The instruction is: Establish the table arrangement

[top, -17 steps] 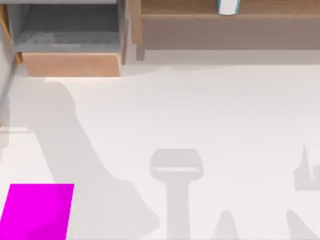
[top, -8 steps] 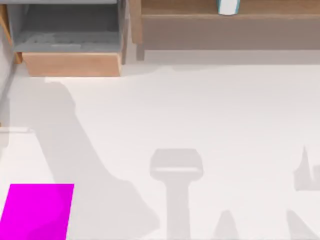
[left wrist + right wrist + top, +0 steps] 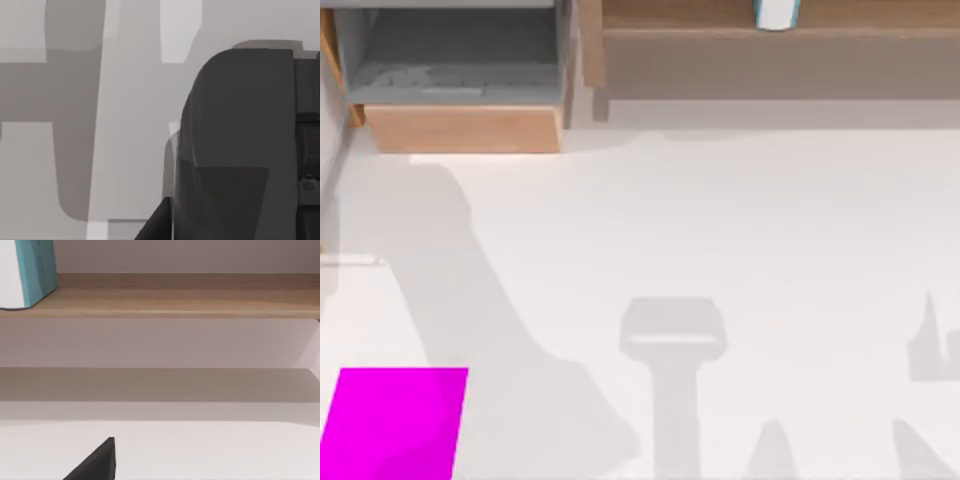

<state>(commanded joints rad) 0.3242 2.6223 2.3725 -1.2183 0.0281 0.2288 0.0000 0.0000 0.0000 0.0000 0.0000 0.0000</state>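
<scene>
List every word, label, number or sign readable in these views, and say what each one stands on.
None can be read.
The white and teal box on the wooden shelf shows plain faces, no print.
The magenta patch on the table is blank.
The drawer unit carries no marking.

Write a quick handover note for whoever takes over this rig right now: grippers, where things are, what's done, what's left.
Grippers: whether either arm's fingers are open or shut can't be told.
Things: the white table carries a magenta square at its near left corner. The drawer unit stands open at the far left. A white and teal box stands on the wooden shelf at the far right.
Done: nothing visibly arranged.
Left: apparently the whole arrangement.
</scene>
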